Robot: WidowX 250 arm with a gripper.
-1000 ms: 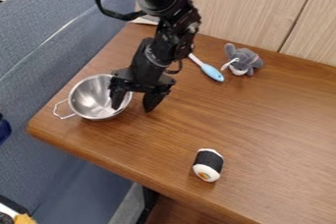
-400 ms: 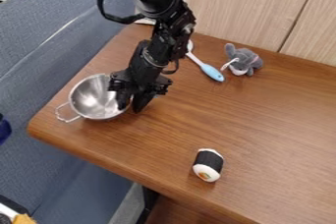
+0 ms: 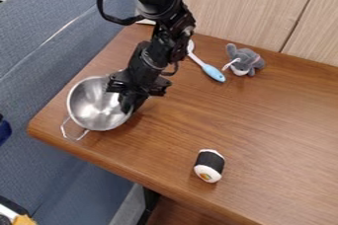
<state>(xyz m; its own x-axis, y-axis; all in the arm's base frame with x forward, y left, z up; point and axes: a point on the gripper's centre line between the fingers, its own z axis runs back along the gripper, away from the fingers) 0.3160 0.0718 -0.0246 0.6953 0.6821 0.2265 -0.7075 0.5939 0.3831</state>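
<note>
Your metal bowl [image 3: 94,111] sits near the tabletop's [image 3: 257,130] corner, its wire handle toward the front edge. Your hand [image 3: 130,106] pinches the bowl's rim on the side opposite the bench. Beyond, the blue-handled utensil [image 3: 213,73] lies beside the gray plush [image 3: 245,61]; the sushi toy [image 3: 209,166] rests nearer the front.

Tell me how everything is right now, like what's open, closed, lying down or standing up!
Gripper: closed on the bowl's rim.
Metal bowl: open side up, held at its rim, wire handle sticking out.
Toy sushi roll: lying on its side.
Blue-handled utensil: lying flat, partly behind the arm.
Grey plush toy: resting on the table; can't tell if it's sitting or lying.
</note>
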